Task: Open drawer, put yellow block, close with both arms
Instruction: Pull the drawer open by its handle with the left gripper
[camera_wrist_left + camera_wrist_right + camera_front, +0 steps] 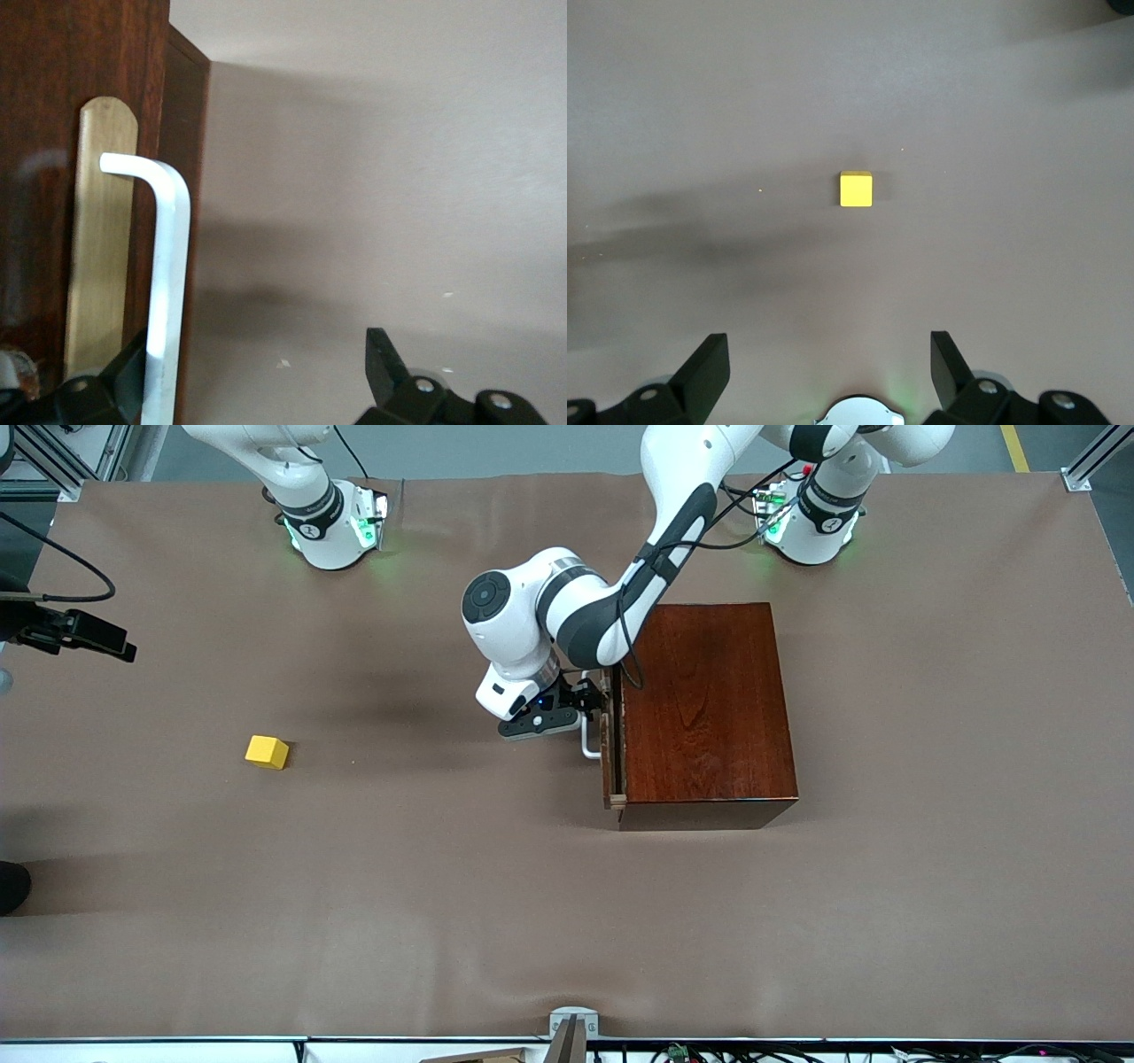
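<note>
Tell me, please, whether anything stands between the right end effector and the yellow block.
Nothing visible does. The right end effector hangs open above the yellow block, which lies alone on bare table toward the right arm's end.

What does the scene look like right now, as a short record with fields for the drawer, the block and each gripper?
drawer: barely open, a thin gap at the front of the wooden box
handle: white bar, one finger of the left gripper beside it
yellow block: on the table, toward the right arm's end, apart from the box
left gripper: open, at the drawer handle, not closed on it
right gripper: open, high over the table, block below it, holding nothing
</note>
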You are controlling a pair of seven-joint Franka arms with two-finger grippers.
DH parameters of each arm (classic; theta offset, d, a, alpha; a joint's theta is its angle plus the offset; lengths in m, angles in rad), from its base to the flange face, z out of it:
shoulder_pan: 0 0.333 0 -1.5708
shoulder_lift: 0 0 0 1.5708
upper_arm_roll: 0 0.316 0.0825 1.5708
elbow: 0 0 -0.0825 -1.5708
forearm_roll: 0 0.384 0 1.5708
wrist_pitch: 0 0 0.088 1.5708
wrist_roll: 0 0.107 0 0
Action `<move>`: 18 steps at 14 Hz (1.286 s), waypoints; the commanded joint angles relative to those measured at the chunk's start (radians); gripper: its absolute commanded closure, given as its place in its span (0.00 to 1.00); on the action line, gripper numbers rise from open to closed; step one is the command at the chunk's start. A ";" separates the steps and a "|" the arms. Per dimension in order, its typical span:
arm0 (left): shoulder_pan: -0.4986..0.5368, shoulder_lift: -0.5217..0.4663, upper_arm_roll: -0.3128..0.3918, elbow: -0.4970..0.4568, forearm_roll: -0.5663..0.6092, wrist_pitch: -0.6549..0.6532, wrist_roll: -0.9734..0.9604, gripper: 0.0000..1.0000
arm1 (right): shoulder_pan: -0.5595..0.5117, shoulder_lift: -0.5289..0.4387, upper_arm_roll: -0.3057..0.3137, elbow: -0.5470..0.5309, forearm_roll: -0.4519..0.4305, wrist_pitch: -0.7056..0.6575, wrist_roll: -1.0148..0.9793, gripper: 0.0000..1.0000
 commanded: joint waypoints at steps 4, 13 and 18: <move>-0.007 0.040 -0.040 0.037 -0.137 0.190 -0.111 0.00 | -0.034 0.016 0.010 0.006 -0.015 -0.024 0.010 0.00; -0.008 0.063 -0.115 0.045 -0.139 0.399 -0.226 0.00 | -0.041 0.037 0.010 0.015 -0.015 -0.015 0.007 0.00; -0.007 0.079 -0.121 0.047 -0.160 0.505 -0.260 0.00 | -0.064 0.073 0.010 0.017 -0.015 0.004 0.007 0.00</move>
